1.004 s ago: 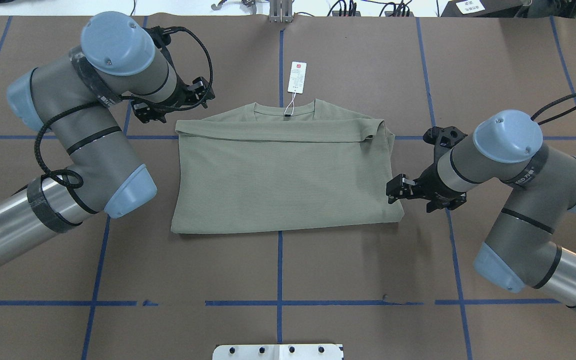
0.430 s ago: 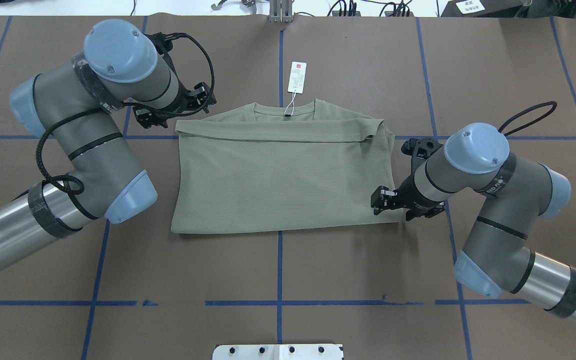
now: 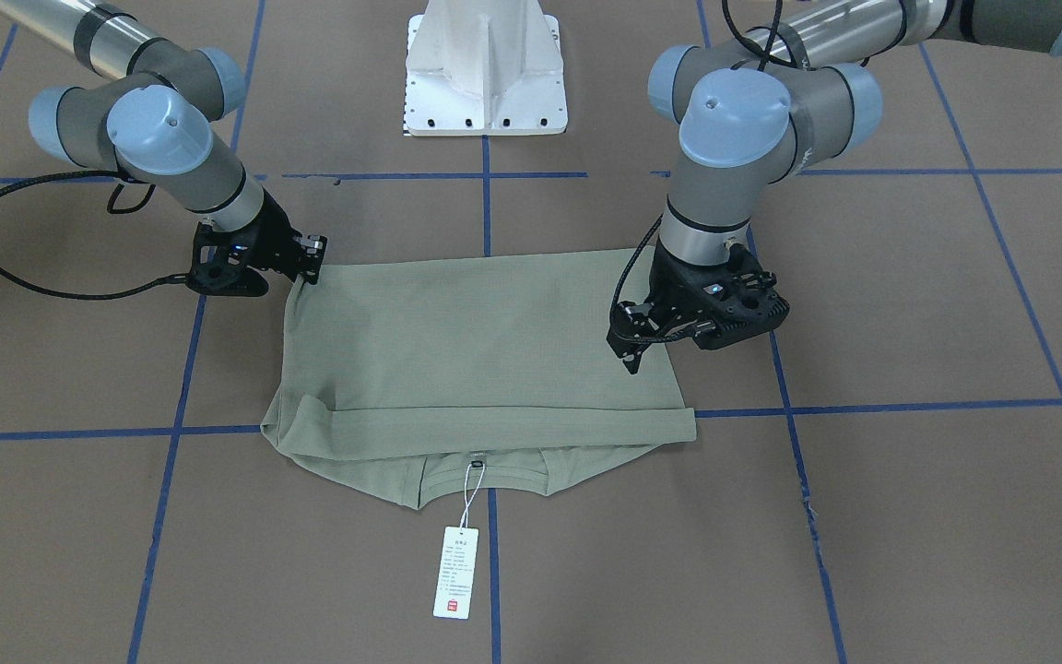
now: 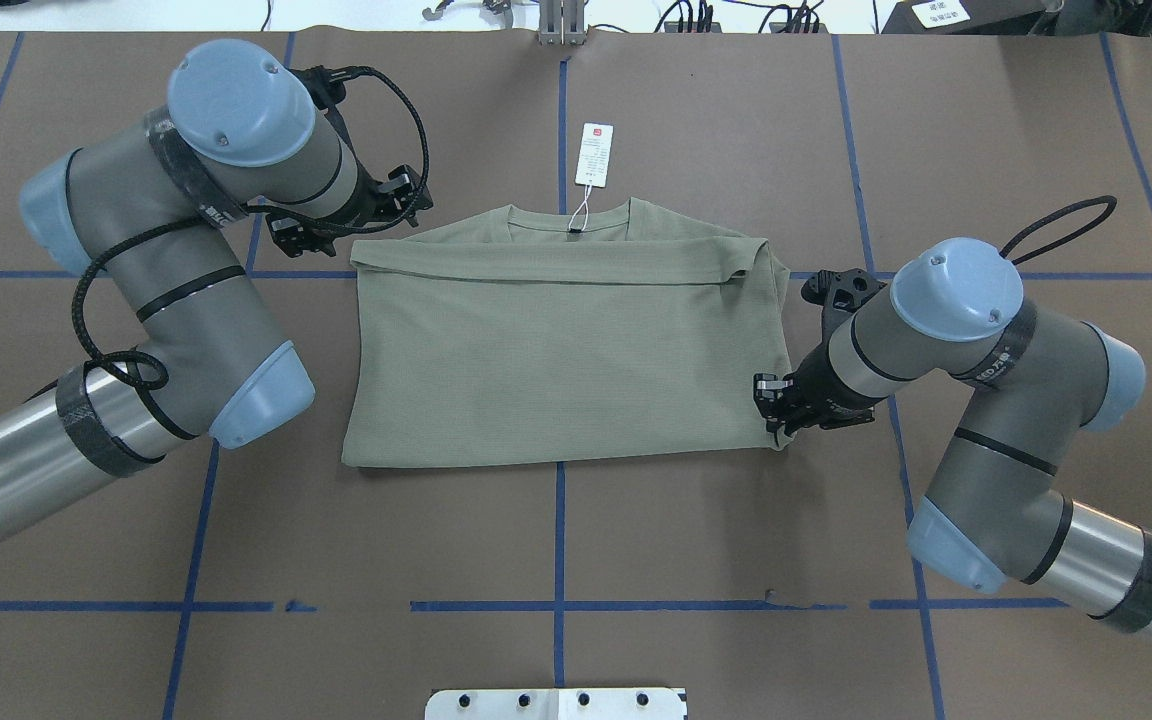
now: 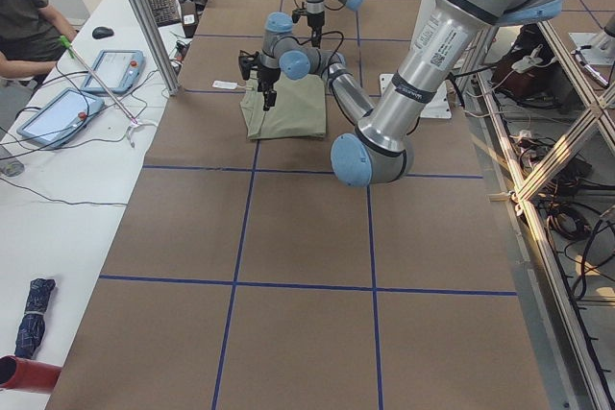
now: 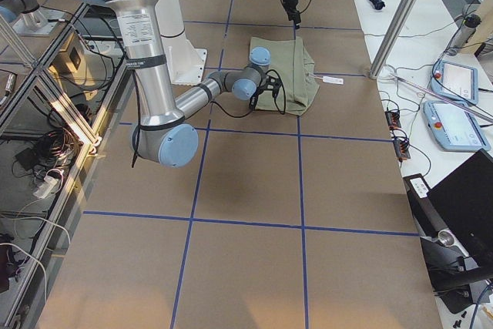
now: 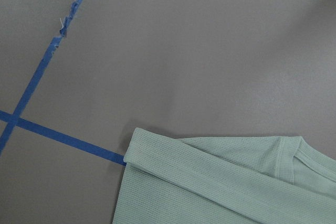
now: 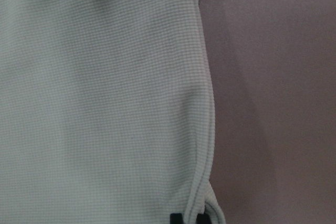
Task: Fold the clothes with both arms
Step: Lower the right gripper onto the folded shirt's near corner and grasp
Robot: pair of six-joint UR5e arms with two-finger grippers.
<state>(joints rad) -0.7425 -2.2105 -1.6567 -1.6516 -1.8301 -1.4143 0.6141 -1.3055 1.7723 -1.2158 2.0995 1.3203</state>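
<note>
Toward the table's [image 4: 636, 520] far edge, centred, the olive shirt [image 4: 566, 350] lies folded into a rectangle, more folds seemingly due. Left gripper [image 3: 630, 356] hovers at its far-left corner and right gripper [image 4: 771, 405] meets its near-right hem corner; the left is open and the right is closing.

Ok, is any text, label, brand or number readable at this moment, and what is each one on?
Nothing can be quoted.
Hang tag: rows of small print and a red mark, too small to read.
Right arm, dark band: pale lettering, too blurred to read.
White label beyond the table's far edge: dark print, too small to read.
Shirt: no lettering shows.
</note>
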